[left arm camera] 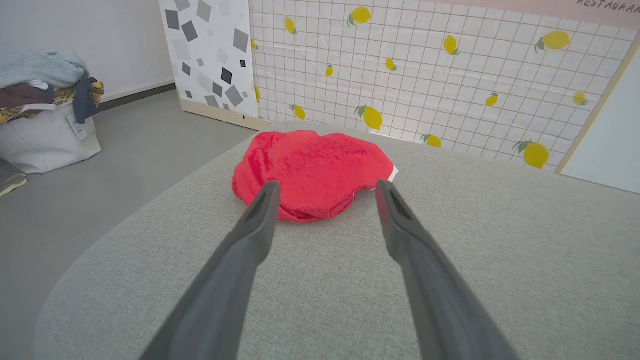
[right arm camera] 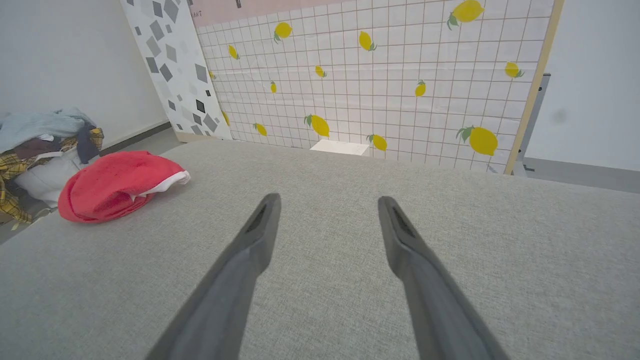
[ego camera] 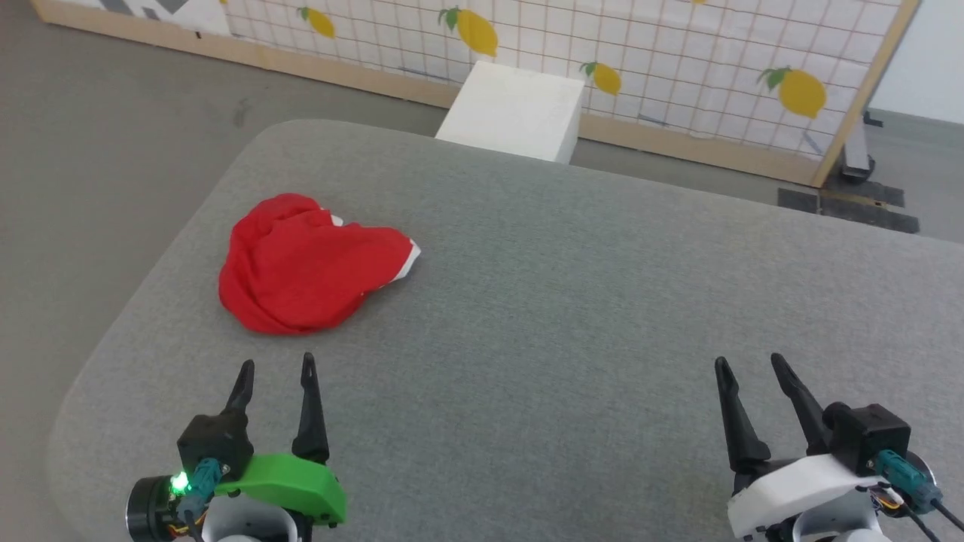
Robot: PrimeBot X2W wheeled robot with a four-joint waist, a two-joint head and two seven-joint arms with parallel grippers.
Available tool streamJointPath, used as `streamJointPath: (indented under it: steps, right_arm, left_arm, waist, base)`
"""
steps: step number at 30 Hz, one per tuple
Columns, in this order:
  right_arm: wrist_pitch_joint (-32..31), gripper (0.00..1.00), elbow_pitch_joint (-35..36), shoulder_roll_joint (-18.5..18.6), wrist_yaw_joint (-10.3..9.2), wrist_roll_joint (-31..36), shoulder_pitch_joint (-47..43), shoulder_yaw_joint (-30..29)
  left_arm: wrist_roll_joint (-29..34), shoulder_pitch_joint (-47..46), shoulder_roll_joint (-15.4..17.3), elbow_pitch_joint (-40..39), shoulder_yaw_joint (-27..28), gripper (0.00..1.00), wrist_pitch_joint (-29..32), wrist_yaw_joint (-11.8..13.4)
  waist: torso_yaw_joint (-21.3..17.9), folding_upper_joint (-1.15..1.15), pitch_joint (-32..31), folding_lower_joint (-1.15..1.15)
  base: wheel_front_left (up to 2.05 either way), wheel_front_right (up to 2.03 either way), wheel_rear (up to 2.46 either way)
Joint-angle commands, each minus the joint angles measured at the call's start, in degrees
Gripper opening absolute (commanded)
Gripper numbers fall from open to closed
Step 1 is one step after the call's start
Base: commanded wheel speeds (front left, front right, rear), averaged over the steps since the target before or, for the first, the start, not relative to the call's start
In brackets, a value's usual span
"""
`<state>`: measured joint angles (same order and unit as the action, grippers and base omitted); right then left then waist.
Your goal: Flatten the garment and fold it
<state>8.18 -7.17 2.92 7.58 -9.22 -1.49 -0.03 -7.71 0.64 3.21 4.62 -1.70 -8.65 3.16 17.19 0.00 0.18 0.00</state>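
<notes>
Dark lettering [left arm camera: 608,4] reading "RESTAURAN", cut off by the frame edge, stands on the pink strip [left arm camera: 525,3] topping the lemon-patterned panel [left arm camera: 450,90], at one o'clock.

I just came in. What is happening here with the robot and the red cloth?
The robot has a red garment to flatten and fold, but nothing is handled yet. The garment lies crumpled in a heap on the grey table, toward the robot's left, with a white band showing at one edge. Both grippers are open and empty: the left gripper points at the garment from a short way off, the right gripper is over bare table, farther away.
</notes>
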Motion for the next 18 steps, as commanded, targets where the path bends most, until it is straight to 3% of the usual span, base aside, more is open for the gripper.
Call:
streamJointPath:
  steps: [1,18]
  right_arm:
    - [0.68,1.0,-0.35,-0.02,-0.05,-0.7,-1.08,0.11]
    - [1.99,1.0,-1.19,-0.03,-0.06,-1.89,-1.58,0.4]
  left_arm:
    - [-0.48,1.04,-0.15,0.16,-0.13,1.0,-0.56,0.44]
    - [-0.5,1.58,-0.2,0.94,-0.26,1.0,-2.56,1.97]
  waist:
    - [0.85,0.0,0.06,0.0]
    - [4.82,0.0,0.07,0.0]
  base:
    - [0.0,0.0,0.0]
    - [0.0,0.0,0.0]
